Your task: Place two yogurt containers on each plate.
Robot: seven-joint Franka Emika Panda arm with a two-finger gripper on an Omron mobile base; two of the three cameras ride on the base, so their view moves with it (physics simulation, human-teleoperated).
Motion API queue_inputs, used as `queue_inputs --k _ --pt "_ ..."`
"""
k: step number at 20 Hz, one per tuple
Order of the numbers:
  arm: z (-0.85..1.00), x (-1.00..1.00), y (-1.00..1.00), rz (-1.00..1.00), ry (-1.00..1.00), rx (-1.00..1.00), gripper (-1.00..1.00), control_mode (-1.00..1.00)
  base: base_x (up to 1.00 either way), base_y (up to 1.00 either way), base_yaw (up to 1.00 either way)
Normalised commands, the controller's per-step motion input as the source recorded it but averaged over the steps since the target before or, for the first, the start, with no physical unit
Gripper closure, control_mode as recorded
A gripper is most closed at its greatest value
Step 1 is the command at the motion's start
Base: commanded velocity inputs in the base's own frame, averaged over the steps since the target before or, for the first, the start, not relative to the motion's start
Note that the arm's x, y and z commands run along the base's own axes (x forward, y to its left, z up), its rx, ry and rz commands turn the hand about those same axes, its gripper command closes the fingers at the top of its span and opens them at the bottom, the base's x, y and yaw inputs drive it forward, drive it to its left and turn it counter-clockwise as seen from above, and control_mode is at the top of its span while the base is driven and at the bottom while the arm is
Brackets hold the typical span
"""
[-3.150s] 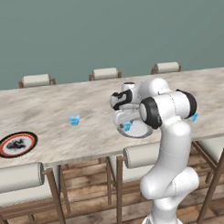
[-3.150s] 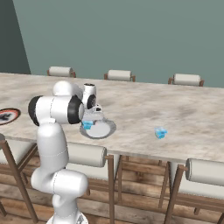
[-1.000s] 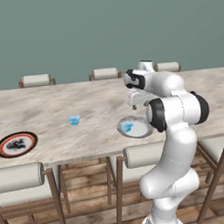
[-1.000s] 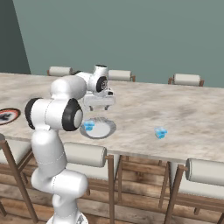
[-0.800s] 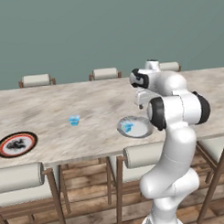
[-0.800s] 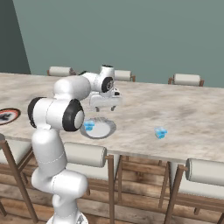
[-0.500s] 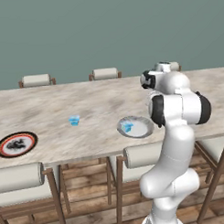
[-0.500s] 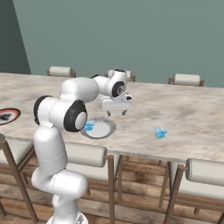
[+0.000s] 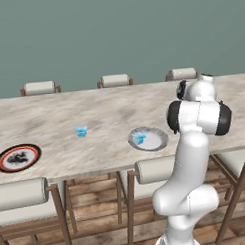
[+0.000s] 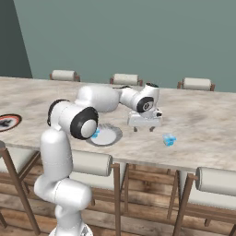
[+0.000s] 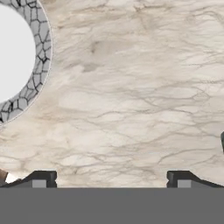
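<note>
Right base view shows the pale grey plate (image 10: 107, 136) on the marble tabletop (image 10: 203, 124) with one light blue yogurt cup (image 10: 95, 134) inside it, partly hidden behind the arm's dark elbow joint. A second light blue yogurt cup (image 10: 169, 139) stands alone on the tabletop near its front edge, beside the end effector (image 10: 144, 129), which hangs just above the surface between the plate and that cup; its fingers are spread wide with nothing between them. From the left base view, a third light blue cup (image 9: 81, 131) sits by itself on the bare marble, between the grey plate and the black-rimmed plate with a red ring (image 9: 18, 157), which lies near the front edge at the far left; I see no cup on it. So I count three light blue cups and two plates. In the right base view the patterned plate is cut off at the left edge. Hand view looks straight down on veined marble, with the grey plate's ridged rim cut off at the upper left, and both dark fingertips (image 11: 42, 178) set far apart. Three padded stools (image 10: 63, 74) stand along the far side of the tabletop.
</note>
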Motion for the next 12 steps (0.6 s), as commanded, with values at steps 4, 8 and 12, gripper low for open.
queue_inputs --k 4,8,12 --pt "0.08 -0.16 -0.83 -0.04 0.0 0.0 -1.0 -1.0 0.0 0.0 0.0" --pt "0.01 -0.01 -0.59 -0.03 0.0 0.0 -1.0 -1.0 0.0 0.0 0.0" --pt "-0.06 0.05 -0.1 -0.01 0.0 0.0 -1.0 -1.0 0.0 0.0 0.0"
